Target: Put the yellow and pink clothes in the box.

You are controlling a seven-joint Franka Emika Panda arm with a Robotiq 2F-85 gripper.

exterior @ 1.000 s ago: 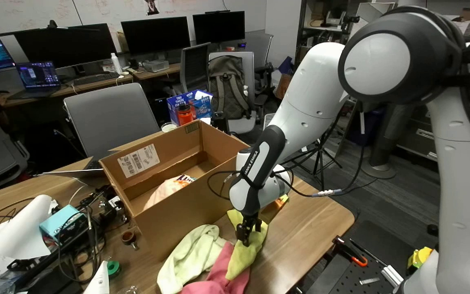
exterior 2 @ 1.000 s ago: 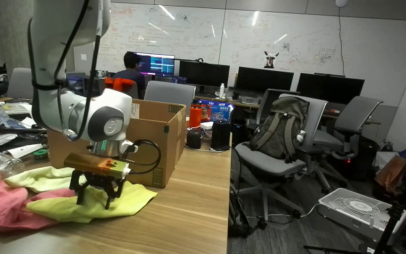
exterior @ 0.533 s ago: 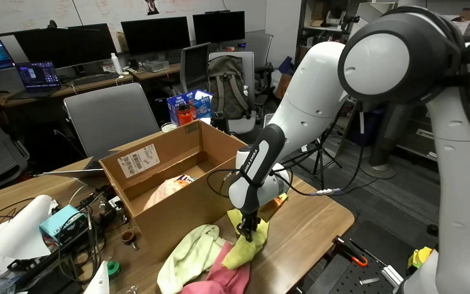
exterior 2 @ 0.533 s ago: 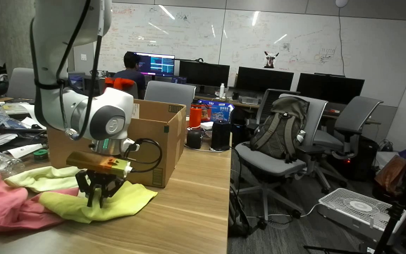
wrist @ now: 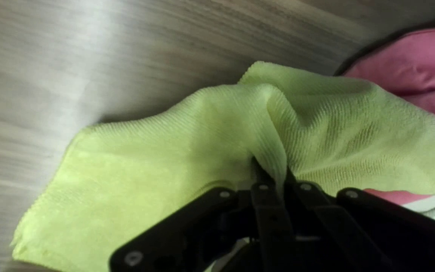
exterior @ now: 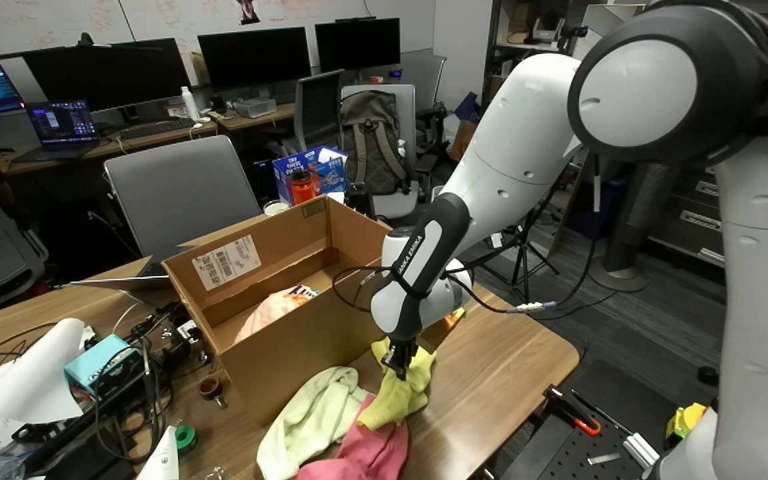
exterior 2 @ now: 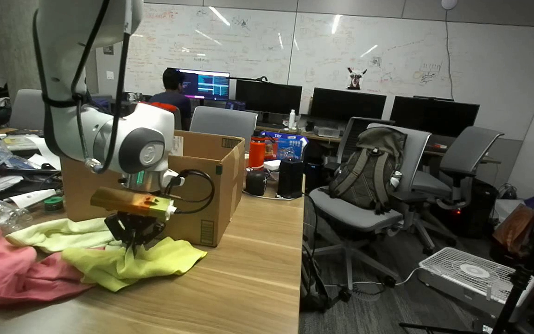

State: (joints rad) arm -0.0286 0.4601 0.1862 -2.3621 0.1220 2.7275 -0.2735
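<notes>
The yellow cloth [wrist: 217, 139] lies outside the box [exterior: 304, 347], just beside its long wall; a fold near the middle is drawn up while both ends rest low, one of them over part of the pink cloth [exterior 2: 12, 273]. The hand [wrist: 274, 173] is clenched on that fold — a fair bite of fabric by the wrist view, and I see only yellow between the fingertips; so the grasp looks made, and lifting should come next. Because the pinch is near the middle, both ends will likely hang well below it; go straight up first, without sliding sideways, so that the end over the pink cloth peels off rather than drags it; rise until the lowest tip clears the box's rim, and only then cross the long wall. Lower the cloth well inside the box, beside the pale bundle [exterior: 281, 308] there, before letting go — a release near the rim could leave an end draped outside. The pink cloth is farther from the box, on the bench [exterior: 491, 360], and is yet to be done; the pale green cloth [exterior: 317, 413], mostly between it and the box's long wall, is not wanted, so steer the lift clear of it.
</notes>
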